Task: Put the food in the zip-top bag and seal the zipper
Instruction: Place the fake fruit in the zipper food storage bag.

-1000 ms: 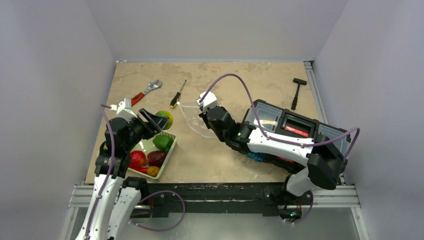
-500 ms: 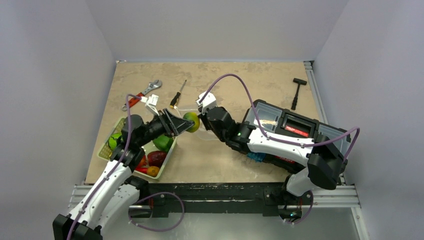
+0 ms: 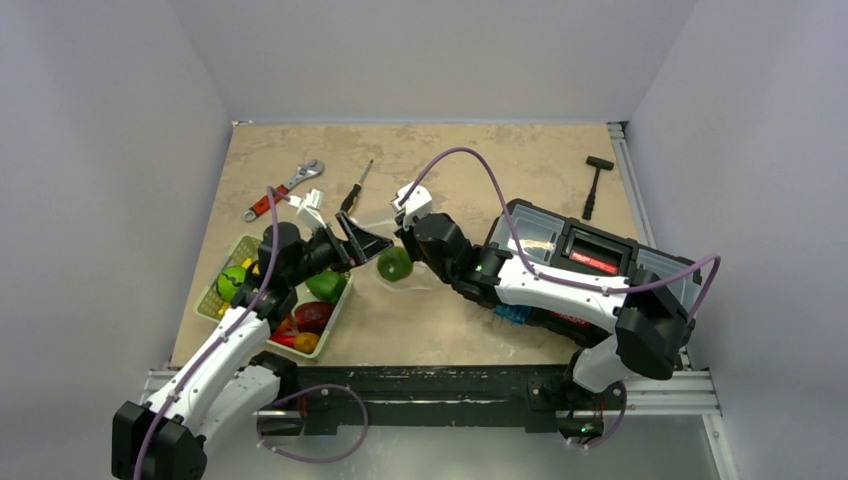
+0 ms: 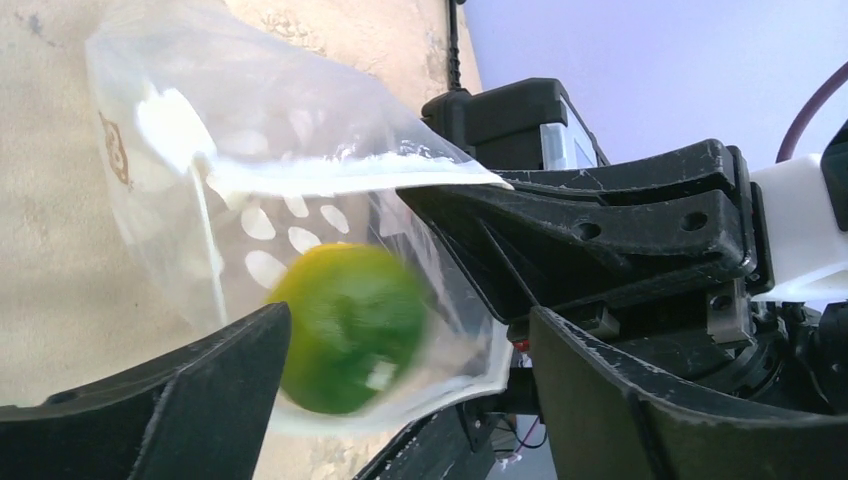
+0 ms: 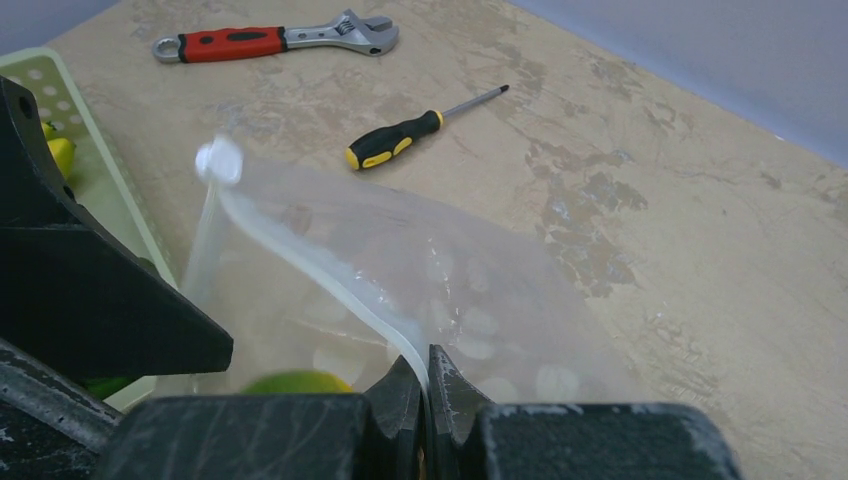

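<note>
The left pincer stands wide apart, gripping nothing. Just beneath it a blurred green fruit shows through the dotted film of the zip-top bag. The right pincer is clamped on the zipper, with the bag's mouth raised off the surface. A small brown mark printed on the bag is too smeared to read.

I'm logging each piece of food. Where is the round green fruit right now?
Top view, left of centre: the green fruit is inside the zip-top bag, between the left gripper and right gripper.
</note>
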